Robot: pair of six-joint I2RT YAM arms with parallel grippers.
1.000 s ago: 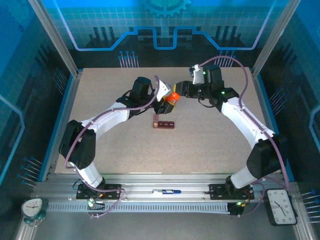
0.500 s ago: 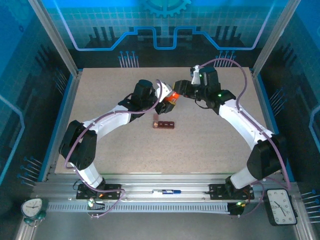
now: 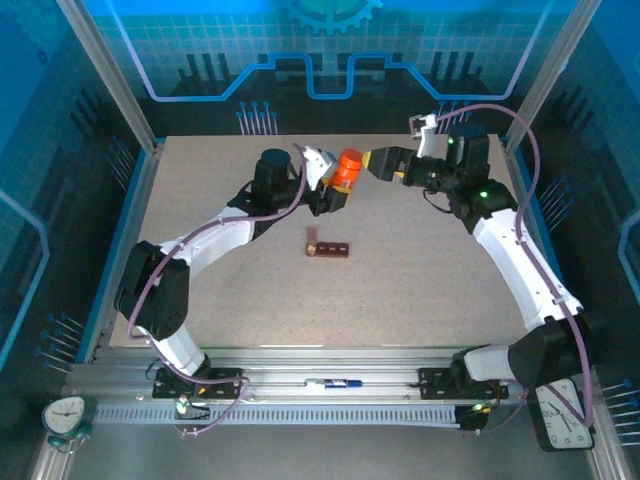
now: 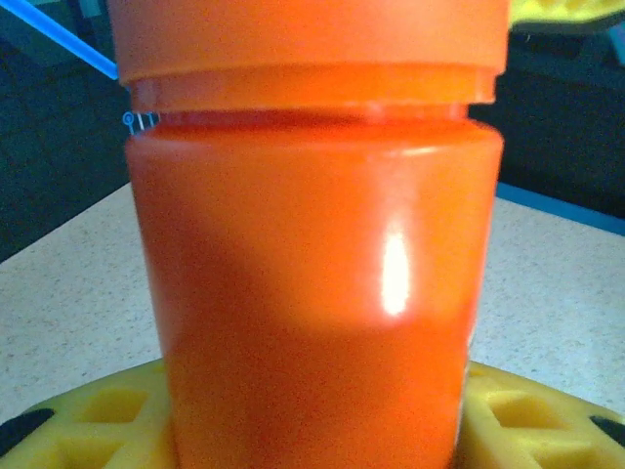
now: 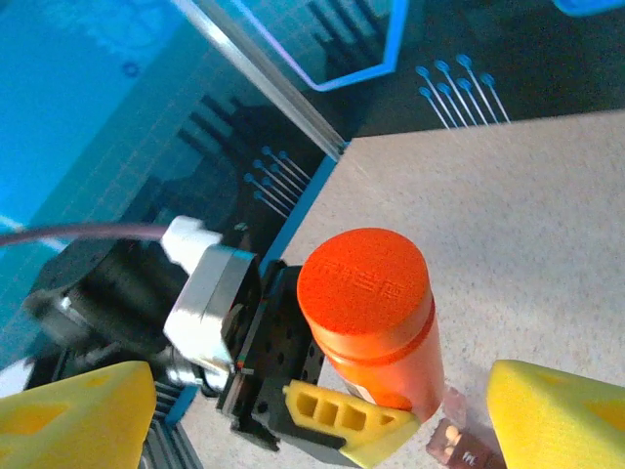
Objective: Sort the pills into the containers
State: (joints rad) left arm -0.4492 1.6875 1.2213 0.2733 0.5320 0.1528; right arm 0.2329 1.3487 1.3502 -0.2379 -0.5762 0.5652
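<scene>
Containers (image 3: 328,247) lie on the table (image 3: 420,290), on the near side of the left pincer (image 3: 330,195) and well apart from both pincers; can't tell if any compartment has pills, too small. Orange bottle (image 3: 348,167) is clamped low on its body by the left pincer, cap (image 5: 363,283) on. Right pincer (image 3: 375,163) gapes wide w/ nothing held, fingers short of the cap, not touching. Imo sorting proper hasn't begun: uncapping, tipping out and dividing pills are all left.
</scene>
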